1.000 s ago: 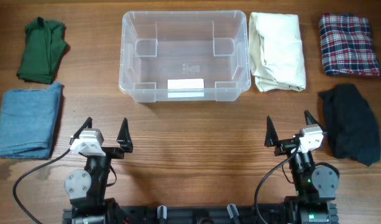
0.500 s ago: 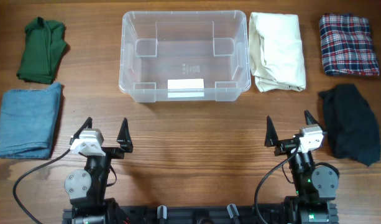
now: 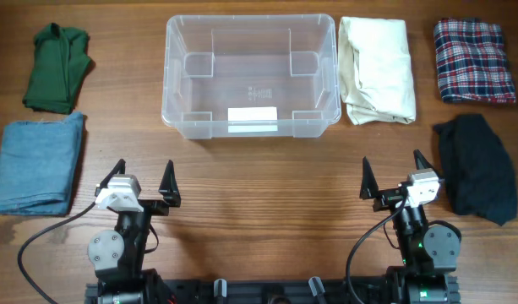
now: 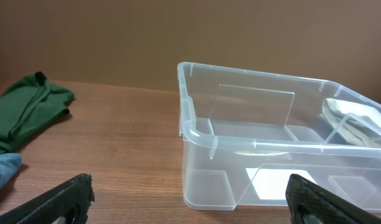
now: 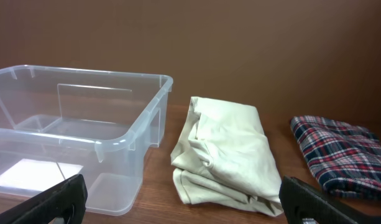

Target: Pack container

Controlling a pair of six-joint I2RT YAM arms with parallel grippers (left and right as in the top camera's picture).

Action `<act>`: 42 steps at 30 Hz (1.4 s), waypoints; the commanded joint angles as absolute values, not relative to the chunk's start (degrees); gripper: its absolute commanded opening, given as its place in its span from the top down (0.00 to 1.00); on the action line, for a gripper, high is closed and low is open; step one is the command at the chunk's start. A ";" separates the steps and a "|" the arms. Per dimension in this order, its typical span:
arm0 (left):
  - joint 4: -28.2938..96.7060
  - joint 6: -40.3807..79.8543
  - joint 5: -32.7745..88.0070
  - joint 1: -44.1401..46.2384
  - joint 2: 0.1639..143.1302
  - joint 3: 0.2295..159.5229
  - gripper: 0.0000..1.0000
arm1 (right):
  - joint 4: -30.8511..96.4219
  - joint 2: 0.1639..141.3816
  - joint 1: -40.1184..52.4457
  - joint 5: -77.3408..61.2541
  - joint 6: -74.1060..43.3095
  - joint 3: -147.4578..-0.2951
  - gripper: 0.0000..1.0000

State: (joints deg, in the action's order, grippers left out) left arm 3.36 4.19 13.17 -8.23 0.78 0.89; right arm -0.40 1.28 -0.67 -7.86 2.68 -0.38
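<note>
Grippers sitting spread on the near side of the container [image 3: 250, 80].
I am watching the left gripper [image 3: 144, 169] and right gripper [image 3: 393, 162] holding nothing (jaws fully apart); a cream cloth [image 3: 377, 69] is lying just right of the container, a green cloth [image 3: 57, 67] well left.

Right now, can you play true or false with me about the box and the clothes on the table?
1. The container has nothing in it. True.
2. The green cloth lies inside the container. False: it lies on the table, off to the container's side.
3. The cream cloth lies right beside the container. True.
4. The left gripper is holding the blue cloth. False: it is open and empty; the blue cloth lies on the table beside it.
5. The right gripper is open. True.
</note>
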 commanded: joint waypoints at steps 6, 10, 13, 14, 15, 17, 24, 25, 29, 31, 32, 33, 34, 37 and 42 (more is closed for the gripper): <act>3.18 4.93 12.58 -8.49 0.38 0.32 0.00 | -0.58 1.34 -0.93 -7.75 1.72 -0.30 0.00; 3.18 4.93 12.58 -8.49 0.38 0.32 0.00 | -1.28 1.34 -0.93 -7.84 0.84 -0.30 0.00; 3.18 4.93 12.58 -8.49 0.38 0.32 0.00 | -1.28 1.34 -0.93 -11.25 0.73 -0.30 0.01; 3.18 4.93 12.58 -8.49 0.38 0.32 0.00 | -2.00 1.34 -0.95 -12.97 0.62 -0.30 0.00; 3.18 4.93 12.58 -8.49 0.38 0.32 0.00 | -2.74 1.34 -0.93 -14.46 0.64 -0.30 0.00; 3.18 4.93 12.58 -8.49 0.38 0.32 0.00 | -4.62 1.34 -0.95 -15.53 0.49 -0.30 0.00; 3.18 4.93 12.58 -8.49 0.38 0.32 0.00 | -6.46 1.41 -0.95 -23.22 -1.65 -4.27 0.00; 3.18 4.93 12.58 -8.49 0.38 0.32 0.00 | -6.11 1.67 -0.95 -23.24 -1.69 -5.21 0.00; 3.18 4.93 12.58 -8.49 0.38 0.32 0.00 | -5.23 6.83 -0.95 -25.63 -1.50 -12.88 0.00; 3.18 4.93 12.58 -8.49 0.38 0.32 0.00 | -2.81 14.37 -0.95 -25.96 -1.39 -20.32 0.00; 3.18 4.93 12.58 -8.49 0.38 0.32 0.00 | -1.52 18.13 -0.95 -26.63 -0.75 -23.68 0.00; 3.18 4.93 12.58 -8.49 0.38 0.32 0.00 | -0.58 21.12 -0.95 -27.62 0.14 -26.30 0.00; 3.18 4.93 12.58 -8.49 0.38 0.32 0.00 | 0.97 25.43 -0.95 -28.84 0.69 -30.13 0.00; 3.18 4.93 12.58 -8.49 0.38 0.32 0.00 | 7.60 38.39 -1.21 -31.48 1.54 -42.81 0.00; 3.18 4.93 12.58 -8.49 0.38 0.32 0.00 | 18.87 59.27 -4.10 -43.18 8.60 -65.12 0.00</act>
State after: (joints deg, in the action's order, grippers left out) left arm 3.18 4.19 13.17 -8.23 0.80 0.82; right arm 15.42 48.40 -2.09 -31.79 2.02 -53.15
